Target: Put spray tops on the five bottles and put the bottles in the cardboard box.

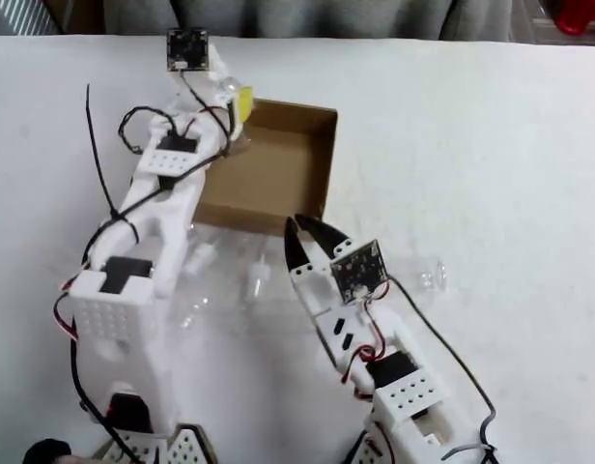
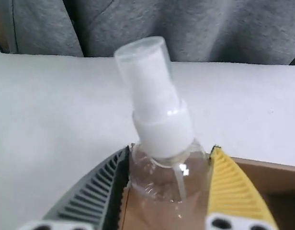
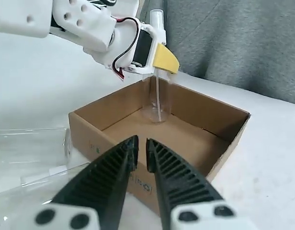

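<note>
A: Left gripper (image 2: 170, 155)?
B: We see it clamped on the clear bottle (image 2: 162, 184). The spray top (image 2: 154, 105) is on, and the bottle is upright with its base down inside the cardboard box (image 1: 269, 179) at a far corner. We can't tell if it touches the floor.
A: Right gripper (image 3: 141, 148)?
B: We log it open just a crack, holding nothing, just beside the box's near wall.
A: Rest?
B: We note loose bottles (image 1: 259, 275) lying on the worktop (image 1: 491, 145) beside the box.
</note>
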`<state>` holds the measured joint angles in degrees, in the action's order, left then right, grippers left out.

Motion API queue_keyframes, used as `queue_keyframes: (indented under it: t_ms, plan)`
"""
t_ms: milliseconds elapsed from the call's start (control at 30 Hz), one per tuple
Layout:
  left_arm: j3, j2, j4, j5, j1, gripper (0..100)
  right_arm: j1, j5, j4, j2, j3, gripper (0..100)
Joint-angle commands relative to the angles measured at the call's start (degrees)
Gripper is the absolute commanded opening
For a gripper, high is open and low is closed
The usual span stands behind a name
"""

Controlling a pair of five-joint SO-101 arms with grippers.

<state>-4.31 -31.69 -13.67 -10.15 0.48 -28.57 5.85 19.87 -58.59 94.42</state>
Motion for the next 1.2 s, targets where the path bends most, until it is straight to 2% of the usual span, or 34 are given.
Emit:
queue_keyframes:
  t_ms: [0,100,233,433,567,800,1167]
  plan:
    - [-3.0,1.1,-0.4,-1.1,-0.4,23,-0.6,0.5,-0.2,-0.2,-2.6,1.5]
    - [-2.9,1.1,-0.4,-0.5,-0.2,23,-0.6,0.5,-0.2,-0.2,-2.6,1.5]
    - [-2.7,0.8,-0.4,7.1,0.3,23,-0.6,0.5,-0.2,-0.2,-2.6,1.5]
    - [-2.8,1.1,-0.4,10.7,0.7,19,-0.6,0.5,-0.2,-0.2,-2.6,1.5]
    - [-2.8,0.7,-0.4,11.1,0.7,19,-0.6,0.6,-0.2,-0.2,-2.6,1.5]
    - [-2.8,1.1,-2.7,9.5,0.6,27,-0.6,0.6,-0.2,-0.2,-2.6,1.5]
    - [-2.9,2.5,-6.6,10.4,0.1,33,-0.6,0.6,-0.2,-0.2,-2.6,1.5]
